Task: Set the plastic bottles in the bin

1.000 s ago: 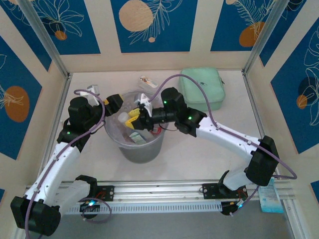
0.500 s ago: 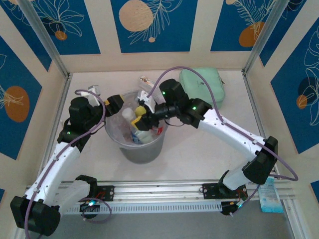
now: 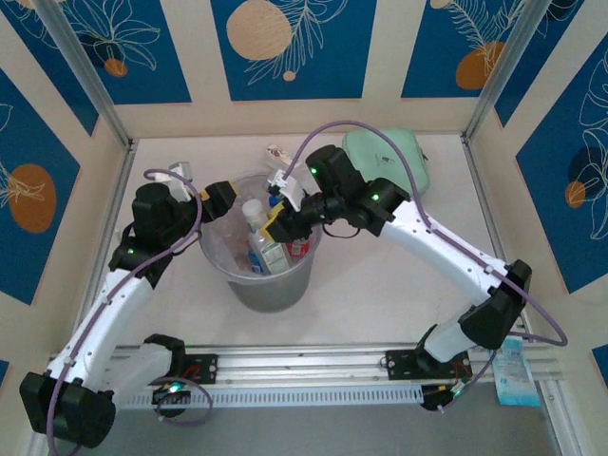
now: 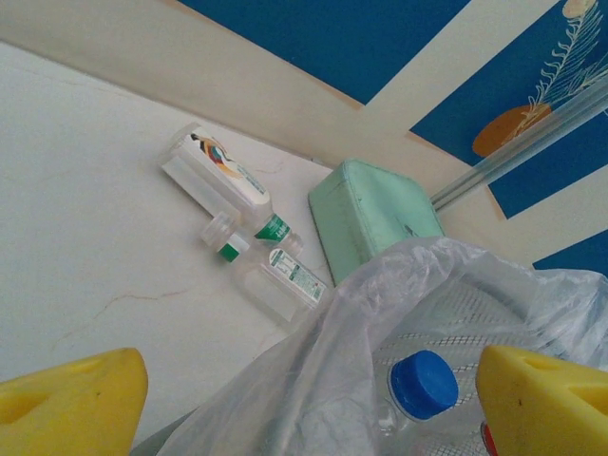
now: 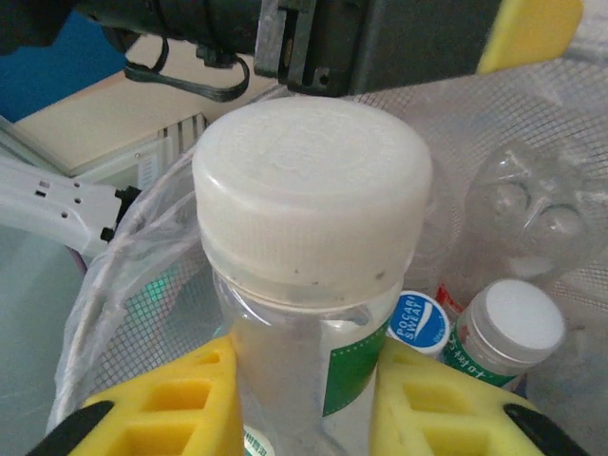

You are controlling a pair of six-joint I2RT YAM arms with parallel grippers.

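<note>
The bin (image 3: 271,290) stands near the middle of the tabletop (image 3: 380,304), just beyond the arm bases. Its clear liner bag (image 4: 380,313) puffs up over the rim. Several plastic bottles (image 3: 256,258) already lie inside.

The right end effector (image 5: 304,418) reaches into the bin from 2 o'clock. Its yellow fingers (image 5: 161,408) are clenched on either side of the white-capped bottle (image 5: 313,190). This clear, green-labelled bottle is held upright over the bin's inside, above the others. From the right wrist, at about 4 o'clock of the held bottle, a blue Pocari Sweat cap (image 5: 421,320) sits just beside a flat white cap (image 5: 518,323). A clear bottle base (image 5: 532,209) shows at 3 o'clock against the liner.

The left end effector (image 4: 309,389) hangs at the bin's 10 o'clock rim, released, with its two fingers (image 4: 71,404) spread wide. The liner and a blue-capped bottle (image 4: 423,385) inside the bin show below it.

Past the bin at 12 o'clock, two more bottles lie on their sides on the tabletop. The white-labelled bottle (image 4: 223,176) has a coloured mark and a green band near the neck. The small clear bottle (image 4: 275,280), also green near the neck, lies just beside it and roughly parallel; whether they touch cannot be told.

At 2 o'clock of the bin, the mint-green pouch (image 4: 375,214) lies flat near the far wall (image 3: 285,47) of blue and cream panels. In the overhead view the right arm partly covers it.
</note>
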